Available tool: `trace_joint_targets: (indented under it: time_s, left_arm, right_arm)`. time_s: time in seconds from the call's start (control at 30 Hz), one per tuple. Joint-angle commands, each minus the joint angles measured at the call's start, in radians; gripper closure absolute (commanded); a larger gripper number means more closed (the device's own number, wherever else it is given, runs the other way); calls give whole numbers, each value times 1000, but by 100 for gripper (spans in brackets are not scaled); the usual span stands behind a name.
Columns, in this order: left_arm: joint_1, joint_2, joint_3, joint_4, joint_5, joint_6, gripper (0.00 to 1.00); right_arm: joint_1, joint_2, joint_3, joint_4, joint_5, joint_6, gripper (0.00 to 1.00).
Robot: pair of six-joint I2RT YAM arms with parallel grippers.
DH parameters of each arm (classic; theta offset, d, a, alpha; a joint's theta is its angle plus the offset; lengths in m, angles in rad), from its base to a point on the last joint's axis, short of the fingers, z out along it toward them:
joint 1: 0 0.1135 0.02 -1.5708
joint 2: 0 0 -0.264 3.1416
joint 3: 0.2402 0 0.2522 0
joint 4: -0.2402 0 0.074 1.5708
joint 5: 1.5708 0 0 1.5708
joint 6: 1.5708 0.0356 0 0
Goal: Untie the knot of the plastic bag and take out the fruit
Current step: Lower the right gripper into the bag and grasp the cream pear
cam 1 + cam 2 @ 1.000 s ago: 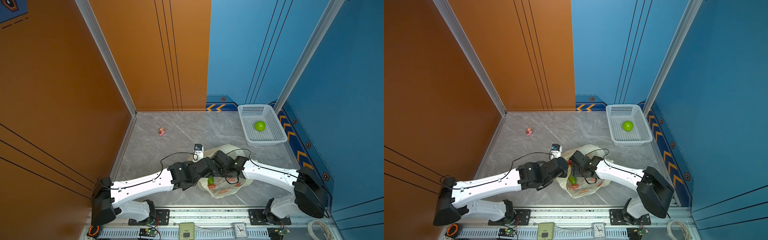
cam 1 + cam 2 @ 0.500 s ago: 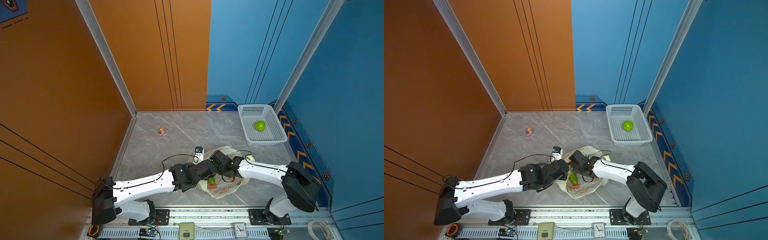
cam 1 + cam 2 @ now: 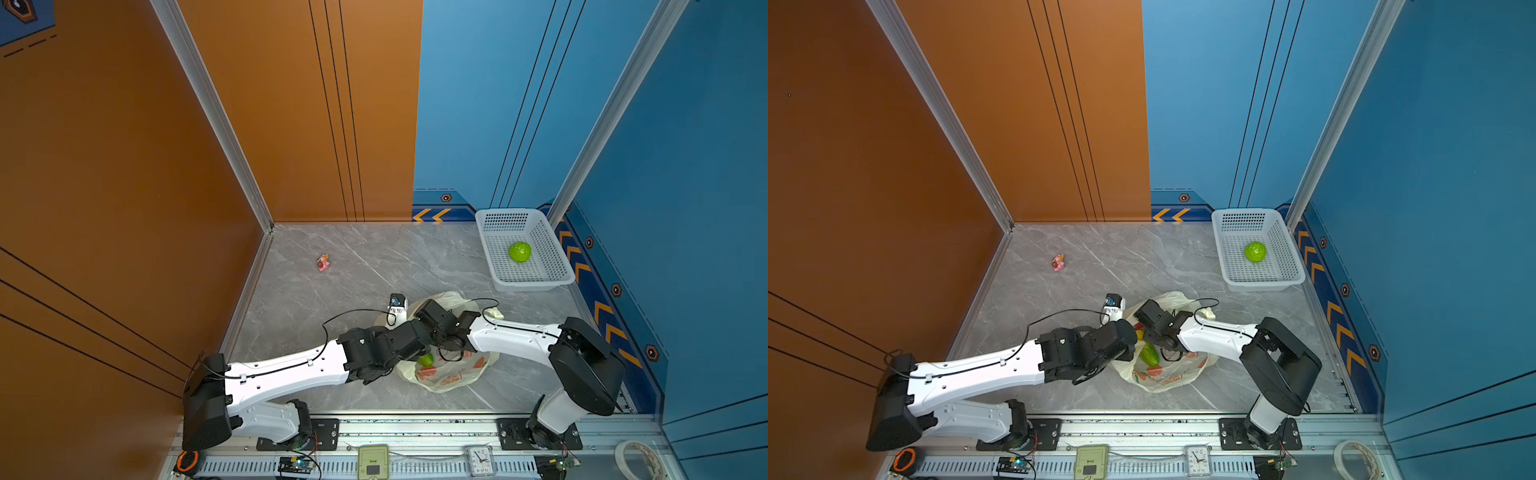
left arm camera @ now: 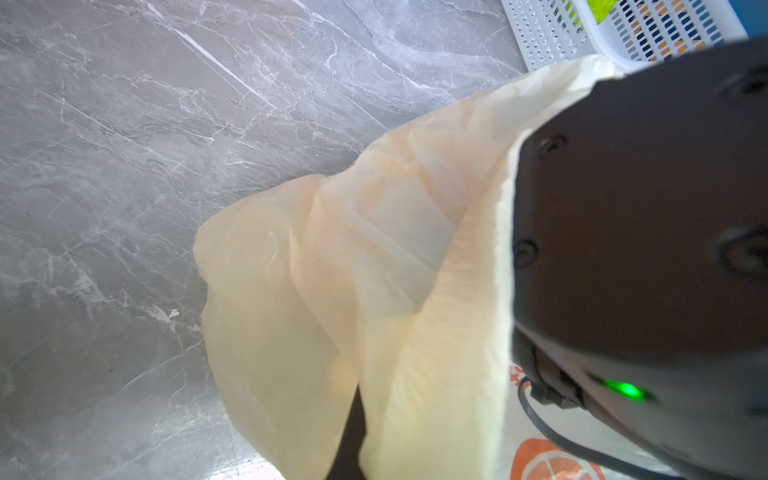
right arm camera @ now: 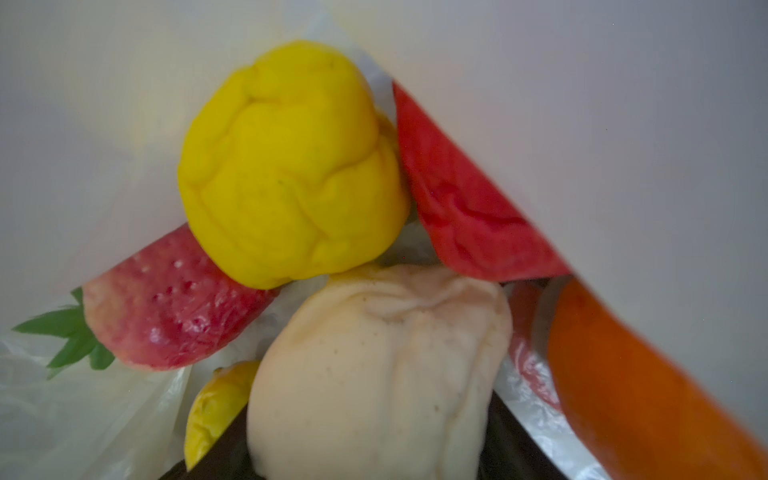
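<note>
So, the plastic bag (image 3: 446, 376) lies crumpled on the worktop (image 3: 353, 257) near the front, mouth open, between both arms. Fruit (image 5: 291, 166) is piled inside: a bumpy yellow piece, a strawberry, something red, something orange, and a cream-white piece (image 5: 374, 365) closest. Right pincer (image 5: 365, 446) is down in there, dark fingers (image 5: 511, 449) either side of that cream piece; gripping or not, can't tell. Left pincer (image 4: 349, 432) is clenched on the bag's film. One green fruit (image 3: 519, 252) sits in the white basket (image 3: 552, 266), well apart.
</note>
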Motion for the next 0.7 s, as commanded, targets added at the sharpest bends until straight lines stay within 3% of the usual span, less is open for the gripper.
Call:
trace_joint_targets:
  time_s: [0.0, 0.4, 0.53, 0.67]
  left_arm:
    - [-8, -19, -9, -8, -12, 21, 100]
    - [3, -16, 12, -8, -45, 30, 100]
    - [12, -12, 24, -6, -49, 43, 100]
    - [24, -2, 25, -5, -48, 56, 100]
  right_arm:
    - [8, -54, 2, -64, 0, -11, 45]
    - [48, -267, 56, -309, -181, -129, 48]
    - [40, -327, 70, -363, -316, -171, 47]
    - [59, -375, 126, -436, -365, -216, 48]
